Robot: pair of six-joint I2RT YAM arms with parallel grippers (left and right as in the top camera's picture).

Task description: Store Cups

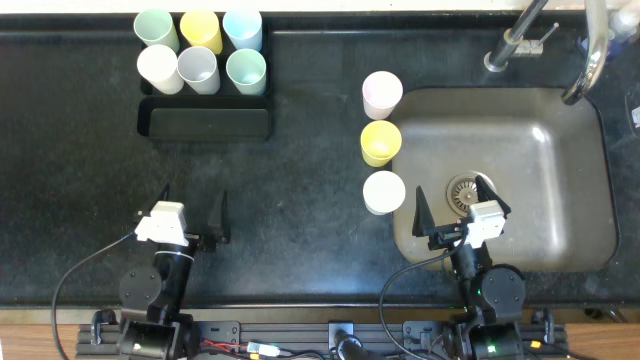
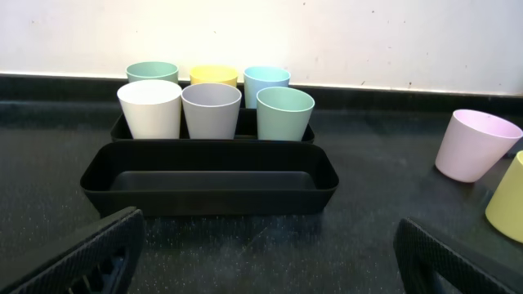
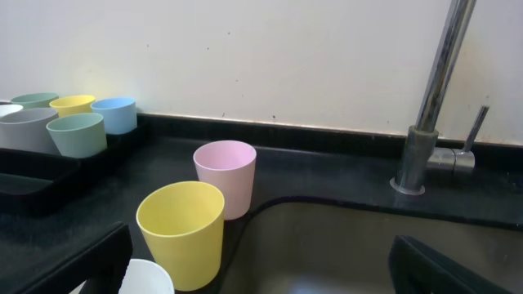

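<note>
Three loose cups stand in a line on the dark counter along the sink's left rim: a pink cup (image 1: 381, 93) (image 3: 225, 175) (image 2: 474, 145), a yellow cup (image 1: 380, 142) (image 3: 181, 229) and a white cup (image 1: 383, 192) (image 3: 147, 279). At the back left a black tray (image 1: 150, 100) holds several upright pastel cups (image 2: 211, 110) in two rows. An empty black tray (image 1: 205, 122) (image 2: 208, 200) sits just in front of it. My left gripper (image 1: 194, 205) (image 2: 268, 249) is open, facing the empty tray from a short distance. My right gripper (image 1: 455, 198) (image 3: 261, 269) is open over the sink, beside the white cup.
The steel sink (image 1: 540, 160) with its drain (image 1: 465, 190) takes up the right side, and a faucet (image 1: 520, 35) (image 3: 433, 98) stands behind it. A light wall runs along the counter's back edge. Bare counter lies between the trays and the loose cups.
</note>
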